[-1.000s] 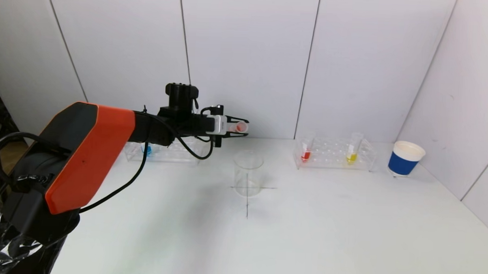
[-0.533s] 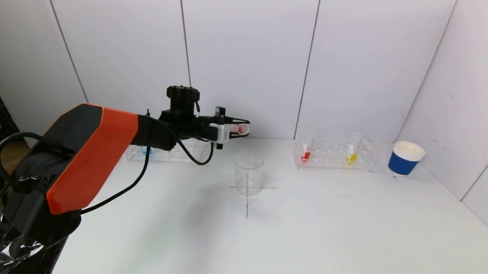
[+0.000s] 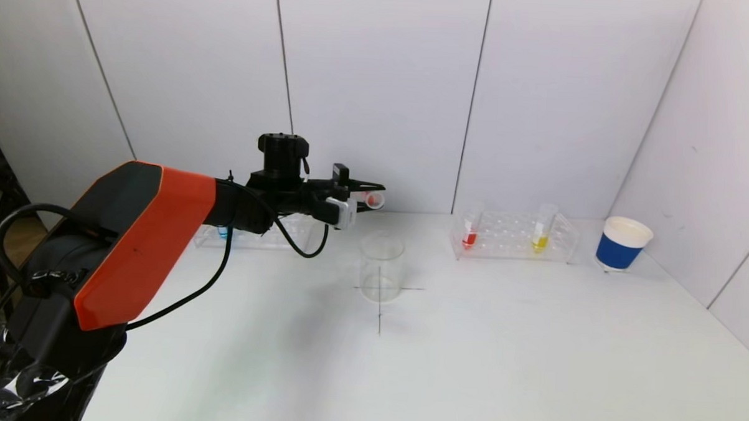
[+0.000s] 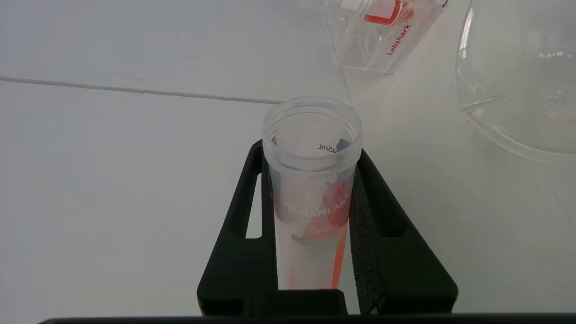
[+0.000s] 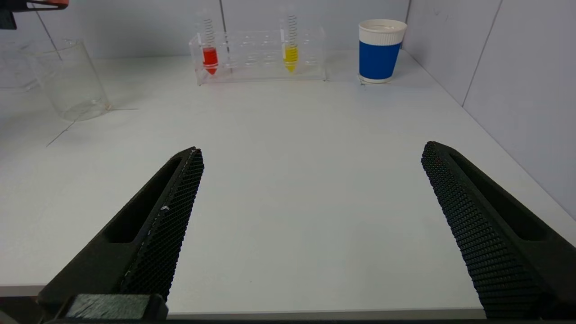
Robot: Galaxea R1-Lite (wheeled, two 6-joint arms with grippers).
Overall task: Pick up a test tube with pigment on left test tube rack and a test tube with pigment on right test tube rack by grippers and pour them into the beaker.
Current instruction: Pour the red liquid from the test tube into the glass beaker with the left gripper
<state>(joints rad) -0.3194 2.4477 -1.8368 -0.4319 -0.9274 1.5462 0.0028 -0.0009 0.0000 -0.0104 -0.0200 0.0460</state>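
Observation:
My left gripper (image 3: 370, 195) is shut on a clear test tube with red pigment (image 3: 371, 200), also seen in the left wrist view (image 4: 312, 189). It holds the tube on its side, above and just left of the empty glass beaker (image 3: 381, 267). The left rack (image 3: 255, 234) keeps a tube with blue pigment (image 3: 223, 231). The right rack (image 3: 514, 237) holds a red tube (image 3: 470, 231) and a yellow tube (image 3: 542, 229). My right gripper (image 5: 310, 153) is open and empty, raised well above the table's height, outside the head view.
A blue and white paper cup (image 3: 621, 243) stands right of the right rack, near the side wall. A black cross is drawn on the table under the beaker. White wall panels close the back and the right side.
My left gripper has rolled at the wrist, tipping the held tube further onto its side, and has edged slightly right towards the beaker. The right gripper's earlier state is not shown.

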